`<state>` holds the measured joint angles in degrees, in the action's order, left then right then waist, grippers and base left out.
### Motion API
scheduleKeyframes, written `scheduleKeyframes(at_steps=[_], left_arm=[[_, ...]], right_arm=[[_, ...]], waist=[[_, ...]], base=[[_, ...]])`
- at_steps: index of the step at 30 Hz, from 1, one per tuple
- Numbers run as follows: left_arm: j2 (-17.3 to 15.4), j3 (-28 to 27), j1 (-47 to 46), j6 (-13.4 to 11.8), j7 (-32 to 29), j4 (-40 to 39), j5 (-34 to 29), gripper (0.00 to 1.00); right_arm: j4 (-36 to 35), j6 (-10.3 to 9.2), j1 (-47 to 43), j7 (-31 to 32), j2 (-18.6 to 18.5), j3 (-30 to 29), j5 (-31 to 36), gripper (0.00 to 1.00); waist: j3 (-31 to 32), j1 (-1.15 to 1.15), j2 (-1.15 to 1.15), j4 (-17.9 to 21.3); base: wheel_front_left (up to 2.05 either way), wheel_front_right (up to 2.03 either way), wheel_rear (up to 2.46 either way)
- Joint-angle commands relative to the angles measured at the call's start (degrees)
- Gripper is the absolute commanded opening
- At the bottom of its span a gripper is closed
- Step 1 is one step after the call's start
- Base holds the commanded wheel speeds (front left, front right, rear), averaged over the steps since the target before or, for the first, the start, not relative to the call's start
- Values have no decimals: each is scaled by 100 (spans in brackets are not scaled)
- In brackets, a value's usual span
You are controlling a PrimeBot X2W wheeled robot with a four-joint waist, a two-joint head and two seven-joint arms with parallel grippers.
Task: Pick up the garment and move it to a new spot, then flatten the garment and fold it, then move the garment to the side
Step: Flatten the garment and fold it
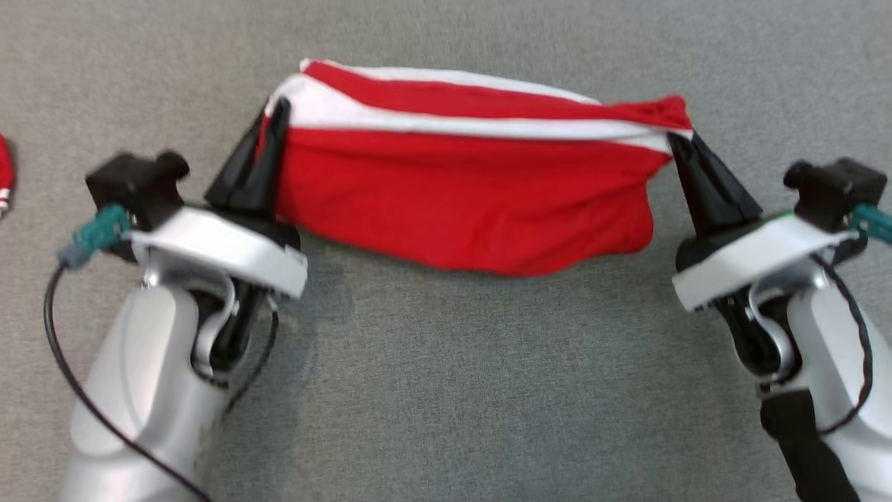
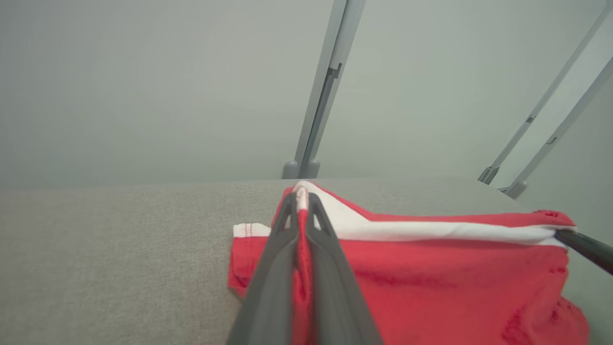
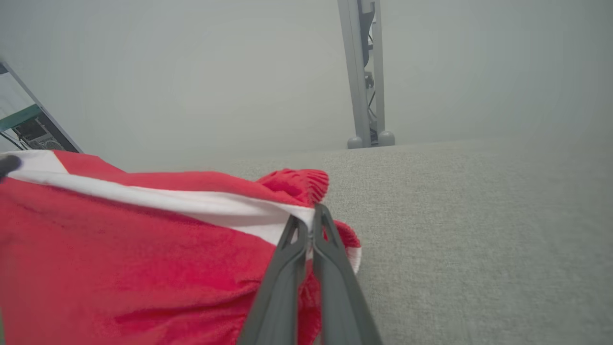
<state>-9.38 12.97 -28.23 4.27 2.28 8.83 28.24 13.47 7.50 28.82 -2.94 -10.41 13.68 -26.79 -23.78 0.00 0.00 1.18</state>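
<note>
Garment [image 1: 467, 202], red with white stripes, spans the upper centre of the head frame. It's stretched between both grippers and sags in the middle. Left gripper [image 1: 281, 106] has its fingers pressed together on the upper-left corner; right gripper [image 1: 674, 138] pinches the upper-right corner likewise. Grey fabric surface [image 1: 446, 390] underneath; can't tell if the lower edge touches it. Another red item [image 1: 4, 174] at far left edge.

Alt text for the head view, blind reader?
A red garment with white stripes is held stretched between both claws over a grey fabric surface. The left claw pinches its left end, the right claw its right end.
</note>
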Motion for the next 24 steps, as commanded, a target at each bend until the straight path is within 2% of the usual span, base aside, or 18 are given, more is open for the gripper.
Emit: scheduleKeyframes(at_steps=[1, 10, 14, 15, 16, 17, 18, 19, 24], left_arm=[[-16, -19, -236, 41, 18, 185, 8, 0], [99, 25, -1522, 173, 213, 2175, 129, 0], [187, 95, -1777, 224, 397, 2713, 184, 0], [203, 125, -1809, 245, 425, 2839, 204, 15], [213, 150, -1841, 261, 463, 2925, 218, 44], [223, 168, -1879, 265, 515, 3005, 243, 100], [230, 194, -1912, 279, 630, 3045, 254, 100], [246, 215, -1921, 284, 724, 3085, 271, 100], [185, 133, -1668, 256, 1170, 3023, 172, 100]], right_arm=[[145, -2, 191, -73, -25, 39, -13, 0], [1554, -3, 1278, -452, 35, 462, -370, 0], [1965, -3, 1493, -630, 19, 678, -510, 0], [2055, -3, 1525, -648, 18, 749, -559, 0], [2104, -3, 1544, -701, 16, 806, -601, 6], [2156, -3, 1566, -749, 10, 863, -644, 44], [2202, -3, 1563, -800, -11, 908, -671, 96], [2217, -3, 1532, -867, -25, 950, -718, 100], [2046, -2, 1133, -1156, -116, 1005, -740, 100]], waist=[[-211, 0, 0, 37], [-584, 0, 0, 106], [-598, 0, 0, 102], [-596, 0, 0, 95], [-591, 0, 0, 92], [-582, 0, 0, 93], [-571, 0, 0, 92], [-548, 0, 0, 86], [-358, 0, 0, 88]], base=[[0, 0, 0], [0, 0, 0], [0, 0, 0], [0, 0, 0], [0, 0, 0], [0, 0, 0], [0, 0, 0], [0, 0, 0], [0, 0, 0]])
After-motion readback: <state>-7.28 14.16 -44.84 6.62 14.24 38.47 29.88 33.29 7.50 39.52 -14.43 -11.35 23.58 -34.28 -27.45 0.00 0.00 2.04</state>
